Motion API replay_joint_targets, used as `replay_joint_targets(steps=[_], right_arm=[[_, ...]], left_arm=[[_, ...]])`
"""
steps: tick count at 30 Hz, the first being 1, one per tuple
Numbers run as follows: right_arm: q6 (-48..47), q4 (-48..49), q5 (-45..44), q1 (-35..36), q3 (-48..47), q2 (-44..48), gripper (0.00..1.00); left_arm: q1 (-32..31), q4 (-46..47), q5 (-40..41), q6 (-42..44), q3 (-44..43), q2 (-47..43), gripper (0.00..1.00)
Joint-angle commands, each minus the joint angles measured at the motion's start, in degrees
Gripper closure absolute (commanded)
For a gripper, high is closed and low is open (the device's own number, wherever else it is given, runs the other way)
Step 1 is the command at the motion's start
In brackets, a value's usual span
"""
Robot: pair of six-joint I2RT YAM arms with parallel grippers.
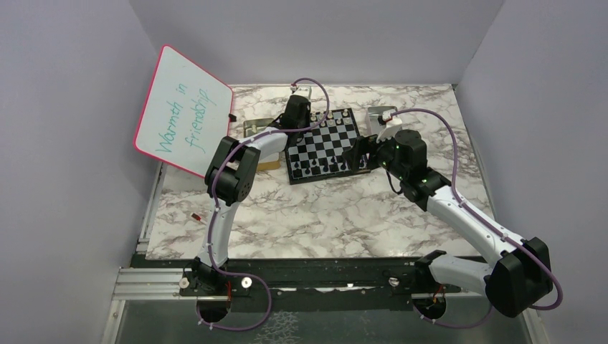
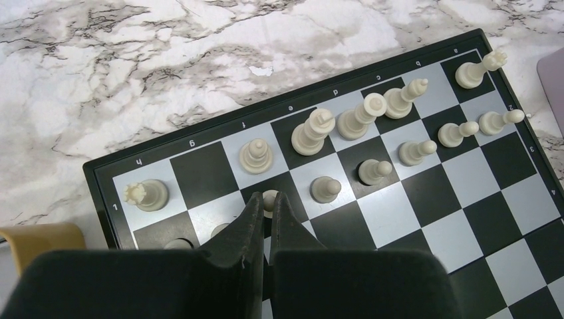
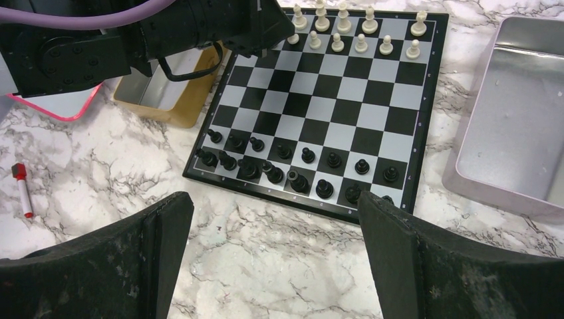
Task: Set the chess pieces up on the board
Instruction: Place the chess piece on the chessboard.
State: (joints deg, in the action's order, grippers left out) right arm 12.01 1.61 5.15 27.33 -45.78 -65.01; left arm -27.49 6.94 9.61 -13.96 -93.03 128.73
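The board [image 1: 337, 136] lies at the back middle of the table. White chess pieces [image 2: 359, 118] stand on its far two rows, black chess pieces [image 3: 292, 169] on its near two rows. My left gripper [image 2: 268, 199] is over the board's far left part, its fingers closed and empty next to a white pawn [image 2: 269, 197] on a dark second-row square. Two more white pawns are partly hidden behind its fingers. My right gripper [image 3: 276, 219] is wide open and empty, above the marble just in front of the board's [image 3: 319, 100] near edge.
A silvery metal tray [image 3: 512, 113] lies right of the board, a tan tray [image 3: 166, 93] left of it. A pink-rimmed whiteboard [image 1: 183, 111] leans at the back left. A red marker [image 3: 22, 189] lies on the marble at the left.
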Motion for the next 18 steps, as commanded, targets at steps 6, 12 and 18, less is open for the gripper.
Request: replay_joint_targets(steps=[6, 12, 18], right_arm=[[-0.25, 0.77, -1.63, -0.09, -1.31, 0.57, 0.0], [-0.23, 0.85, -1.63, -0.09, -1.32, 0.4, 0.0], [-0.23, 0.85, -1.57, -0.08, -1.22, 0.13, 0.0]], left_arm=[[0.05, -1.14, -0.99, -0.11, -1.8, 1.18, 0.95], [0.05, -1.16, -1.17, -0.02, -1.8, 1.09, 0.89], [0.03, -1.58, -1.88, -0.11, -1.77, 0.04, 0.79]])
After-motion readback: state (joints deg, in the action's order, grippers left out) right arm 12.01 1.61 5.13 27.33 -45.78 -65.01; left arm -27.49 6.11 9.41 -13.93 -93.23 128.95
